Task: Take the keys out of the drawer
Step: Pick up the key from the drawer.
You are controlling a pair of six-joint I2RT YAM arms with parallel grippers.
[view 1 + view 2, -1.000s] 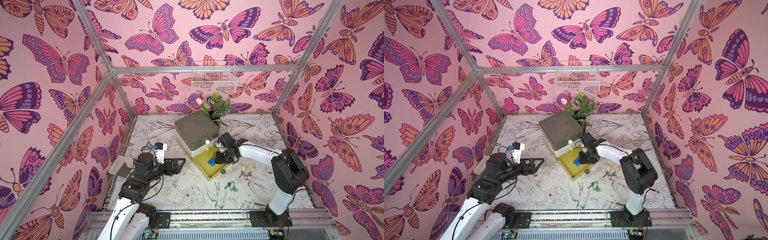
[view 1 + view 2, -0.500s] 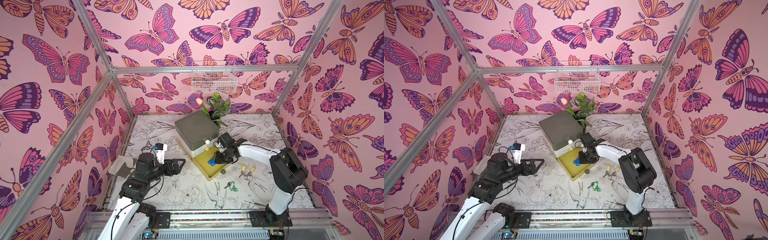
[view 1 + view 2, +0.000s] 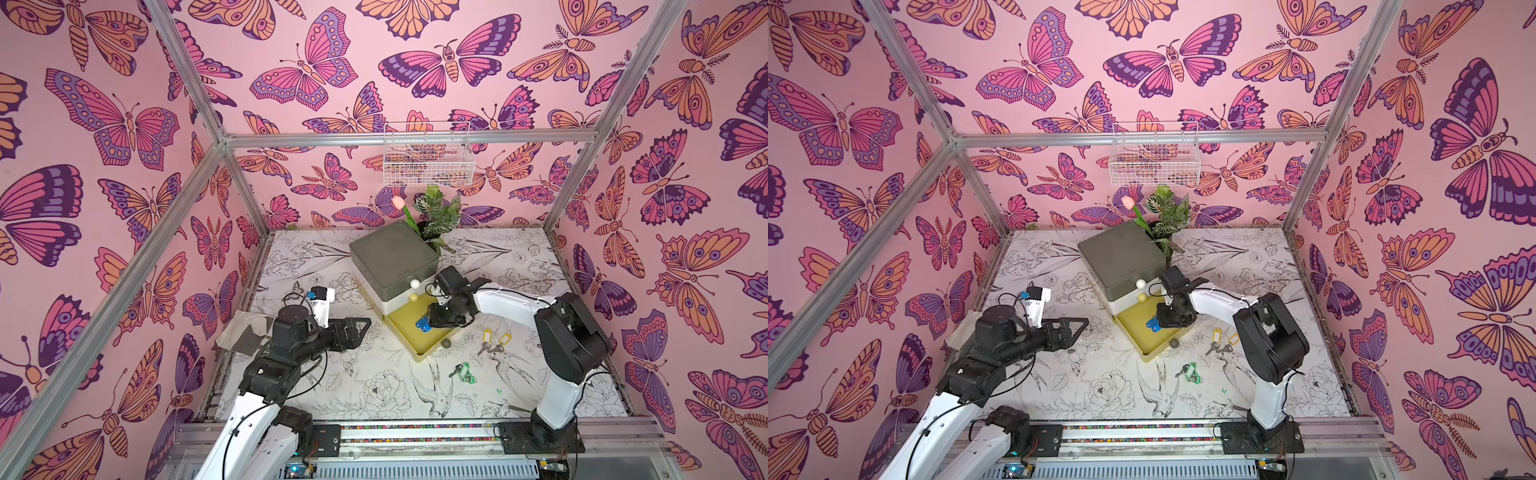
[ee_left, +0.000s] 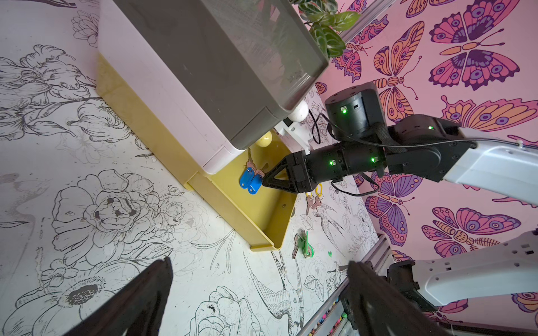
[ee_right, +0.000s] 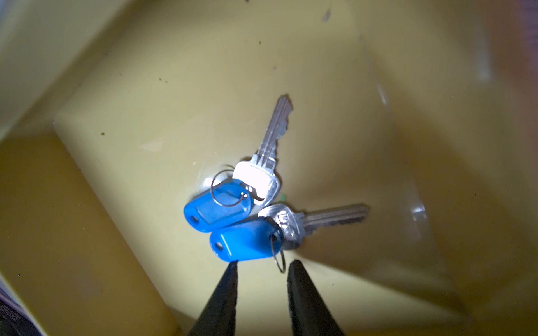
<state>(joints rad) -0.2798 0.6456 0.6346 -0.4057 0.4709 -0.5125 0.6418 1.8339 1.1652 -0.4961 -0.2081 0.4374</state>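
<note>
Since a second ago, your right arm's elbow has edged slightly toward the drawer unit (image 3: 392, 257) and the right fingers (image 5: 224, 291) have narrowed a little; the left arm has not moved. The right fingers reach down into the open yellow drawer (image 3: 407, 336), the lowest of the grey-topped unit. They are set partly apart with a narrow gap and grip nothing: one tip touches the edge of the nearer blue tag, and that tag's ring lies in the gap between the tips. The two blue-tagged keys (image 5: 233, 209) lie on the drawer floor, tags side by side and touching, blades fanned away from the fingers. Note the yellow-tagged keys (image 3: 487, 334) on the table (image 3: 374, 386), just beside the drawer, and the green-tagged keys (image 3: 466, 372) nearer the front rail. The left fingers (image 4: 145, 291) stand wide apart and hold nothing; they hover above the table, well apart from the drawer and pointed toward it.
</note>
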